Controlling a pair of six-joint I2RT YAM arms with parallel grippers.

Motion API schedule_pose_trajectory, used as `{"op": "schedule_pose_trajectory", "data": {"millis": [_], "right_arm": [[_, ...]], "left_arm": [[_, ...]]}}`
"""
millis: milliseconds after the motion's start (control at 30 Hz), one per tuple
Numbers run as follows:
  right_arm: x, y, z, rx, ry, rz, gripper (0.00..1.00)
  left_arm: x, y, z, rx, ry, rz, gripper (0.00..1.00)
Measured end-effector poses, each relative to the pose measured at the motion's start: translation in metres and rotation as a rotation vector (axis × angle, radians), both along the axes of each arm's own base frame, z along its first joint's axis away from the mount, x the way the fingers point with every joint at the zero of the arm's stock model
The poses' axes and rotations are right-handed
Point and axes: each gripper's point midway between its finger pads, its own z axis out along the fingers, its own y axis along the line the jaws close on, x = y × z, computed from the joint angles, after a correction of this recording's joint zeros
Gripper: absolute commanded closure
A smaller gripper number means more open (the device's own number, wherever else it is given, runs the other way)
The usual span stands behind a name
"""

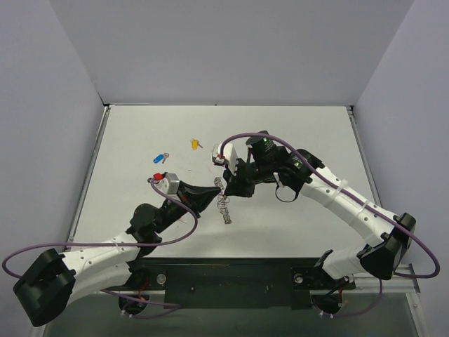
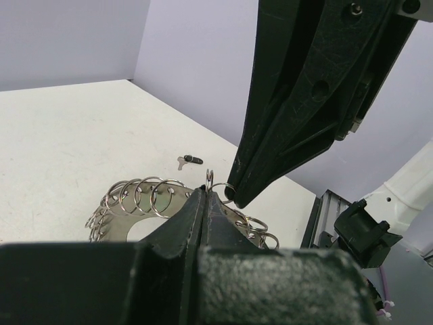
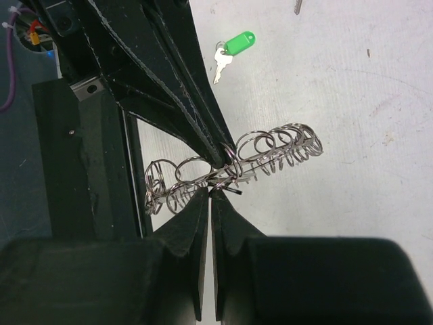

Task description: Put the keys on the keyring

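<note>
White table (image 1: 302,133) enclosed by pale walls, top view with both wrist views. The keyring (image 1: 224,203), a flat band carrying many small wire loops, lies near the table's middle between the two arms. Its long axis runs roughly near-to-far with a slight slant.

Both grippers converge on its middle part from opposite sides. The left gripper (image 2: 205,198) comes in from the left with its fingers pressed together on one upright loop. The right gripper (image 3: 210,195) comes in from the right, closed to a thin slit at the neighbouring loops (whether it pinches wire or a small dark piece at its tip cannot be told). The two tips are almost touching, so neither arm is clearly the nearer.

The loose keys lie on different sides of the keyring, well apart from either jaw:
- The yellow key (image 1: 196,144) and the blue key (image 1: 161,158) are on the left arm's side.
- The green key (image 3: 237,46) shows only in the right wrist view, beyond the loops.

A fetch therefore need not run away from the bases.
</note>
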Motion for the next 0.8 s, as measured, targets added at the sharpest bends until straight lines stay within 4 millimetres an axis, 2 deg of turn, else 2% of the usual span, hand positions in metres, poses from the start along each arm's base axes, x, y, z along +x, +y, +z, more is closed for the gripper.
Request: {"op": "schedule_pose_trajectory", "data": {"millis": [800], "right_arm": [[-0.0012,-0.0013,-0.0007,0.016,0.018,0.009,1.0]], "left_arm": [[0.003,-0.0036,0.0019,-0.04,0.012,-0.029,1.0]]}}
